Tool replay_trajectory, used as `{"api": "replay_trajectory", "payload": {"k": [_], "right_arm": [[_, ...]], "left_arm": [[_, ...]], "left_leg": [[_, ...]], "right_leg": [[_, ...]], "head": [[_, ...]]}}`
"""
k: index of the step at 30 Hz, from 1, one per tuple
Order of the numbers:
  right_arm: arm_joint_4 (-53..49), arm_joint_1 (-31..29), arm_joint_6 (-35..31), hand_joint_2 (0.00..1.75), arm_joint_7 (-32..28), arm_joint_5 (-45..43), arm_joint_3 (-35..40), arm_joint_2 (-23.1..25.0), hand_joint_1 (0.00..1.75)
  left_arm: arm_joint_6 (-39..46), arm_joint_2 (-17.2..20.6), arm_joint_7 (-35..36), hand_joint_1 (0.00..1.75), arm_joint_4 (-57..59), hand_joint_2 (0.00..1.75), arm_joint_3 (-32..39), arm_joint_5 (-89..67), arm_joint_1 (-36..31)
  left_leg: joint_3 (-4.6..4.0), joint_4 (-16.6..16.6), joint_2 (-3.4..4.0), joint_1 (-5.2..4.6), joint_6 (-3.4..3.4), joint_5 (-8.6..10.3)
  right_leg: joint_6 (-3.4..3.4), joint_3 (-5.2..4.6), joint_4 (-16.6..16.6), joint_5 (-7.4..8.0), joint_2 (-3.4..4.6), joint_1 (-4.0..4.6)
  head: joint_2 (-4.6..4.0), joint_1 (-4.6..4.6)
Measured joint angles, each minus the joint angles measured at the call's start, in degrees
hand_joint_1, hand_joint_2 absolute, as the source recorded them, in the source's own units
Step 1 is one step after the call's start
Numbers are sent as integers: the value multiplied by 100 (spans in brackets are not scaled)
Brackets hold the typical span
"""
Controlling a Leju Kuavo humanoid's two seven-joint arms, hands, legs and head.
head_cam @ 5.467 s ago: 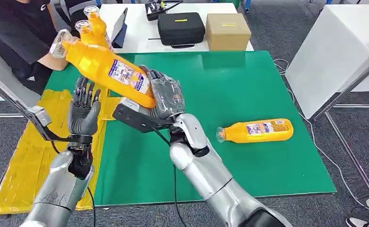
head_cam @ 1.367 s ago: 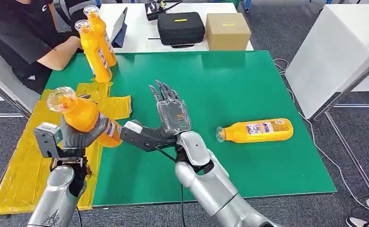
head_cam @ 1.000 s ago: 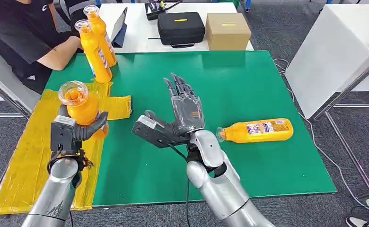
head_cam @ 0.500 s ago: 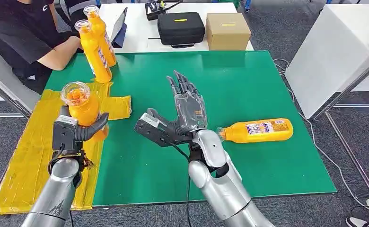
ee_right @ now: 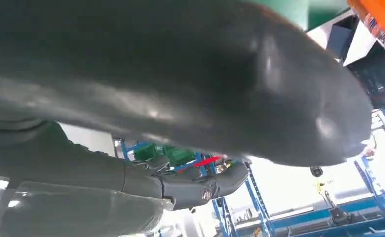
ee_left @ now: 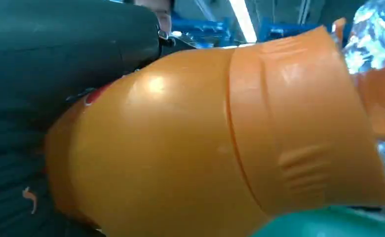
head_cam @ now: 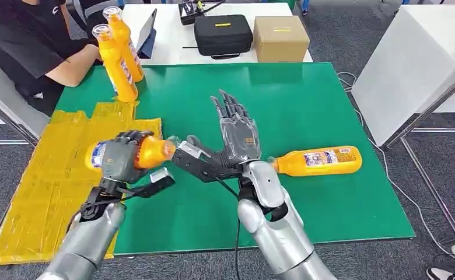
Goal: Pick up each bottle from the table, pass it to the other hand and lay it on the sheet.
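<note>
Gripping around its body, the left hand [head_cam: 120, 158] holds one orange bottle [head_cam: 149, 150] roughly level, above the border where the yellow sheet [head_cam: 44, 192] meets the green table [head_cam: 307, 99]. Its capped neck is pointed toward the right hand [head_cam: 232, 140]. The right hand is raised beside it with fingers spread and nothing held. A second orange bottle [head_cam: 318, 160] is seen lying on its side on the table, near the right wrist. Two more bottles [head_cam: 117, 55] are stood upright at the far edge of the sheet, next to a seated person [head_cam: 21, 46].

The held bottle is judged to be filled, rigid plastic: moderately heavy, smooth and likely slippery on the glossy label. A wrap around the wide labelled body is advised; the tapered neck offers poor purchase. Being round, it is expected to roll when laid down.
</note>
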Motion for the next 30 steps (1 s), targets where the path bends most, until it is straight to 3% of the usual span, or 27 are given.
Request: {"api": "replay_trajectory", "payload": {"k": [19,30], "right_arm": [[-184,76,260,0,-101,-94,9,-59,0],[-146,248,138,0,-195,-201,149,-278,0]], "left_arm": [[20,-102,892,175,227,175,231,-1526,172],[20,145,1611,175,363,175,-1,-2061,403]], "left_leg": [[-1,-1,-6,2,0,0],[-1,-1,-7,2,0,0]], "right_leg": [[-1,1,4,-1,-1,2],[-1,-3,3,-1,-2,2]], "head": [[0,0],[0,-2]]}}
